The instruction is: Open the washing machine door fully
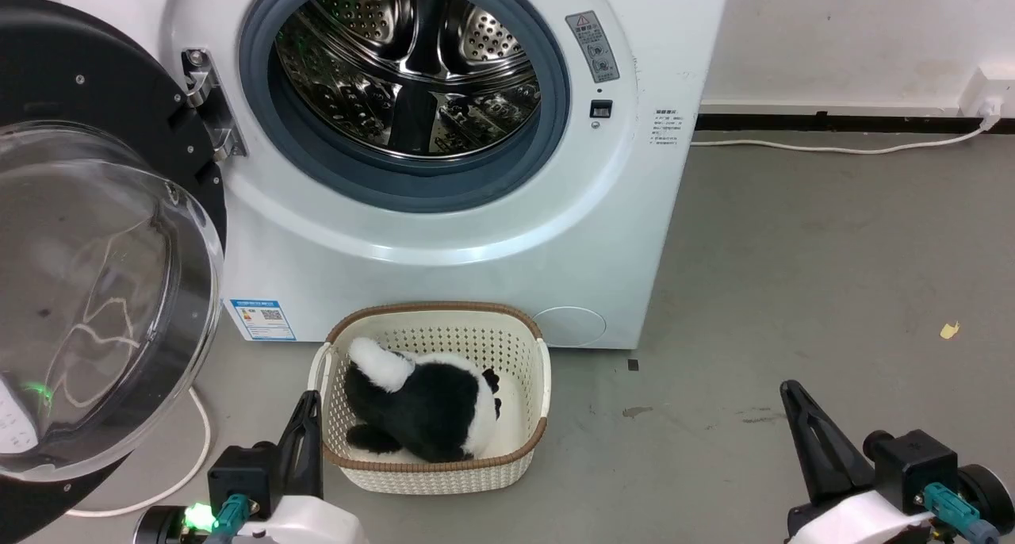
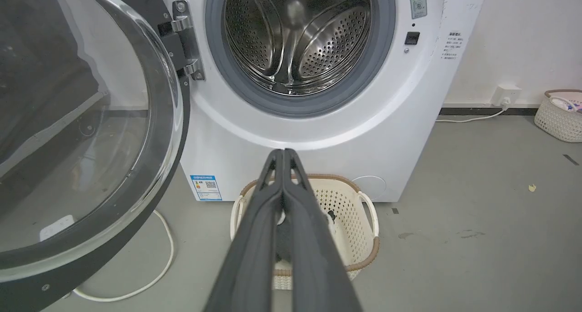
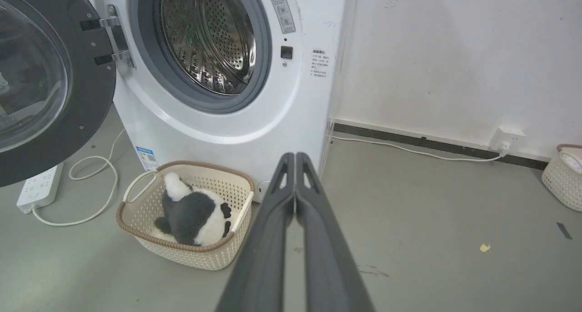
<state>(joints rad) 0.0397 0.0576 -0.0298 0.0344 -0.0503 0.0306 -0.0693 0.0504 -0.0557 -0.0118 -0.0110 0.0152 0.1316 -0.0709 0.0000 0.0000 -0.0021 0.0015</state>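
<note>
A cream basket [image 1: 432, 480] is sitting on the floor just in front of the washing machine [image 1: 444, 243], below its drum opening [image 1: 412, 68], with a black-and-white plush toy [image 1: 420, 409] lying inside. A white cable [image 1: 200, 441] is looping over the floor at the machine's hinge side, beside a power strip [image 3: 40, 188].

The washing machine door [image 1: 95, 76] is hanging from the hinge [image 1: 210, 104] at the left edge of the machine's opening. It is swung wide off the front and standing upright, its inner face and bulging glass bowl facing out toward the robot.

The left gripper [image 1: 309, 401] is hovering in front of the machine, near the basket's left wall and apart from the door. The right gripper [image 1: 789, 389] is hovering off the machine's right corner. Both are keeping their fingers pressed together, gripping nothing.
</note>
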